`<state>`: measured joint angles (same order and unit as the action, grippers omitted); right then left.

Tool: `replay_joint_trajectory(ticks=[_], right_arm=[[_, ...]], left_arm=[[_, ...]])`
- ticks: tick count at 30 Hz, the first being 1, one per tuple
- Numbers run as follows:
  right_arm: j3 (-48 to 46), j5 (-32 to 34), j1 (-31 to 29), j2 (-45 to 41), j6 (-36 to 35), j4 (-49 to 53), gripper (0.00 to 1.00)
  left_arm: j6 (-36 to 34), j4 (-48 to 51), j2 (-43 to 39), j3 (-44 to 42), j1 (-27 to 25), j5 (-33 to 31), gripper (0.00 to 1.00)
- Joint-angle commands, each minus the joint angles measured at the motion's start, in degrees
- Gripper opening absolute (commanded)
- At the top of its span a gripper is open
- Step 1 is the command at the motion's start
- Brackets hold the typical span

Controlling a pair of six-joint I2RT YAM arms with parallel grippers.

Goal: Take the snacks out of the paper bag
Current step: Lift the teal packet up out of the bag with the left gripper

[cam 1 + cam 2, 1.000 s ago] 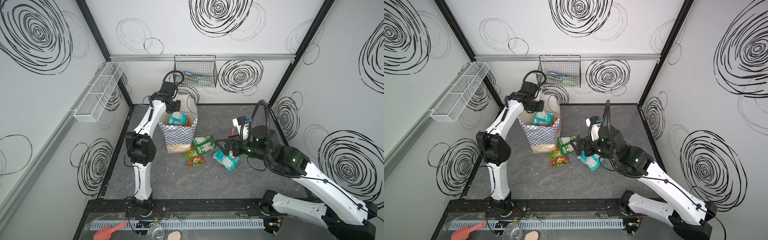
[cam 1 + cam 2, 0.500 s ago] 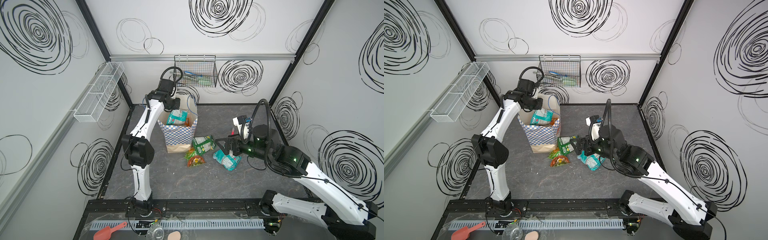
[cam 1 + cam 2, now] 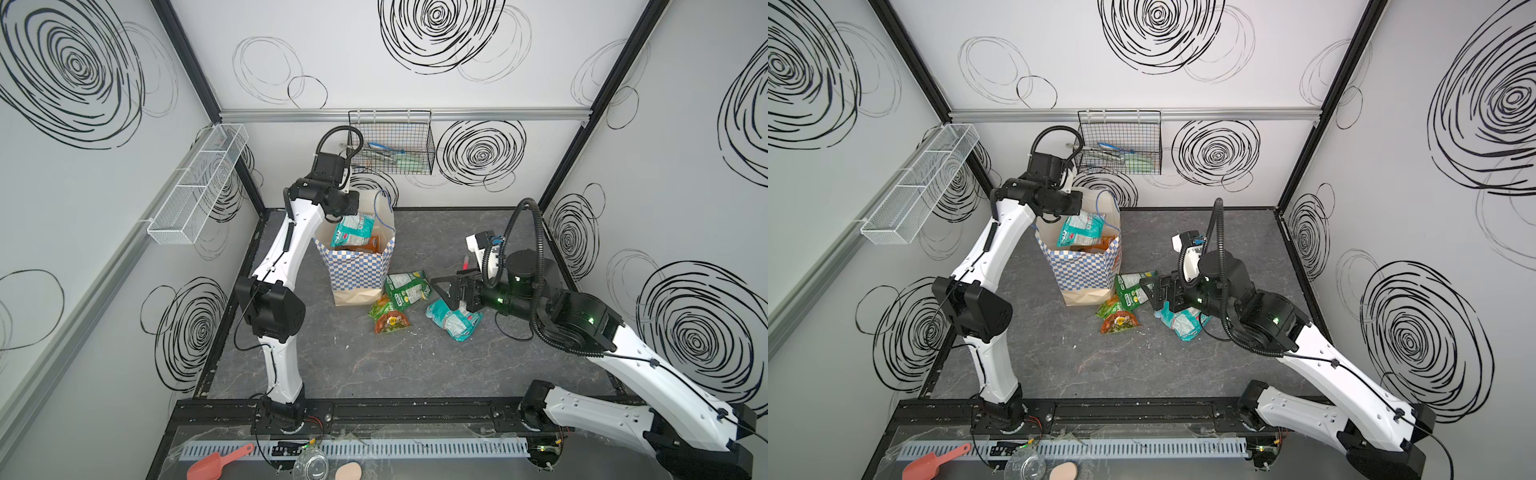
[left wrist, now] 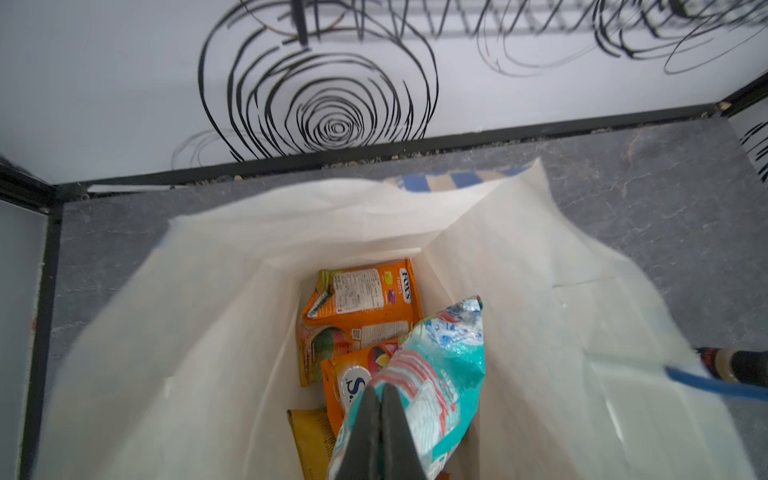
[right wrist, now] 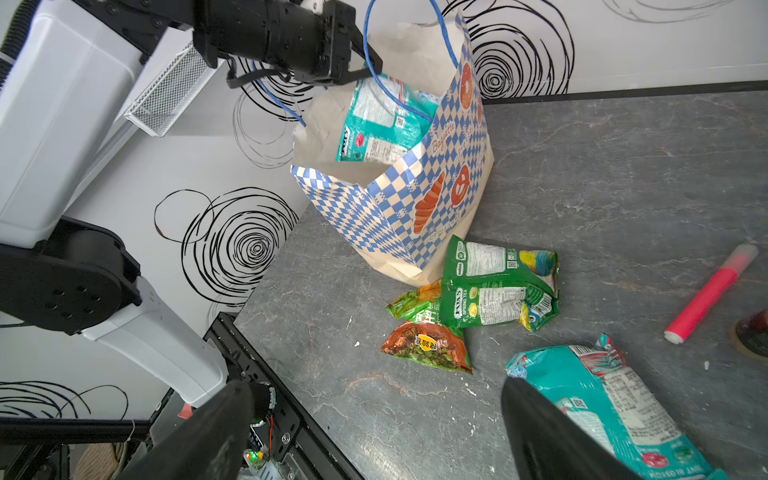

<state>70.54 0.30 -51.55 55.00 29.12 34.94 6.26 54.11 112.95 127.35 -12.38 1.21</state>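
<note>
Left gripper pinched shut on crinkly teal plastic snack packet, hanging at mouth of tall blue-checked paper bag. I should lift straight up, clear of bag's thin blue cord handle, without dragging its wall.

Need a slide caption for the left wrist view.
Left tool shut on teal packet, above orange packets and a yellow packet inside the paper bag.

Paper bag mouth part blocked by teal packet, cord handle; table front open
</note>
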Motion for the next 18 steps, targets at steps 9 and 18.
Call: replay_joint_trajectory(ticks=[9,18], right_arm=[[0.9,-0.3,-0.7,-1.0,0.6,-2.0,0.97],[0.5,-0.2,-0.7,-1.4,0.9,-2.4,0.98]], left_arm=[[2.5,-5.1,-8.7,8.1,-0.5,-4.7,0.00],[5.8,-14.1,-19.4,7.8,-4.5,-5.0,0.00]])
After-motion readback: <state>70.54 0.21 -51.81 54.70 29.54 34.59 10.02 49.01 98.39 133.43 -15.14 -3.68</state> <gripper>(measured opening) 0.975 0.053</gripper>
